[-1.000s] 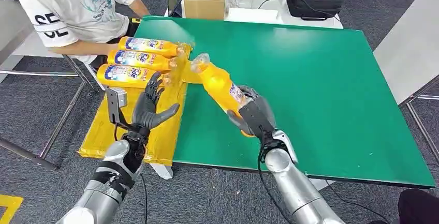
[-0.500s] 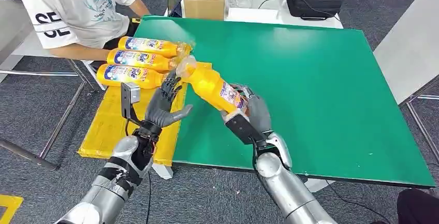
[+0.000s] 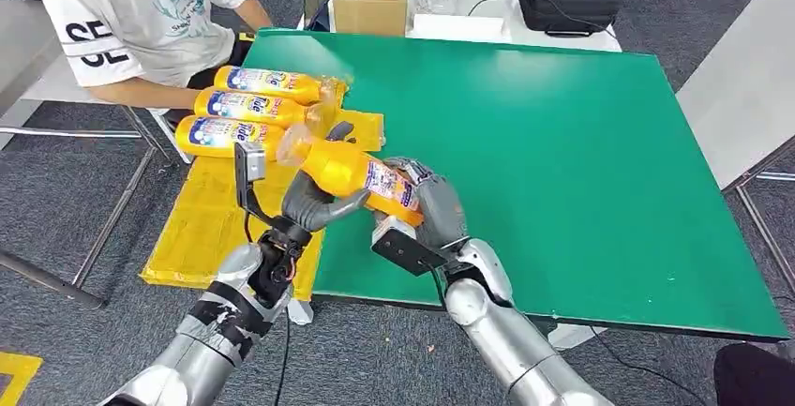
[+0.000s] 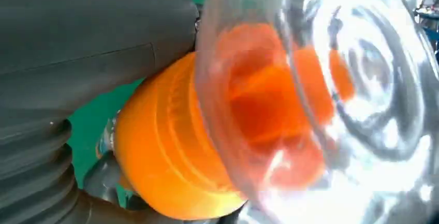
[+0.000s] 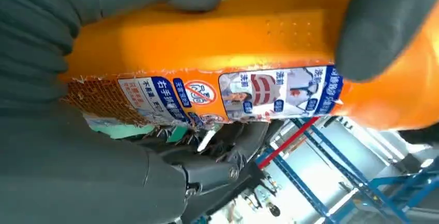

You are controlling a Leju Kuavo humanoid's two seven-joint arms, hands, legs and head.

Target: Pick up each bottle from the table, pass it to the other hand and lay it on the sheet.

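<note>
Right hand [image 3: 427, 211] gripping orange bottle [image 3: 352, 172], left hand [image 3: 309, 202] seemingly cupping its neck

Orange bottle [image 3: 349, 171], clear cap end, lying near-horizontal in air above desk edge. Three matching bottles [image 3: 246, 107] lying side by side on yellow sheet [image 3: 206, 228].

I see a green table [image 3: 562, 143] with a yellow sheet [image 3: 202, 223] draped over its left edge. Three bottles [image 3: 248, 106] lie side by side on the sheet's far end, caps pointing toward the table's middle.
</note>
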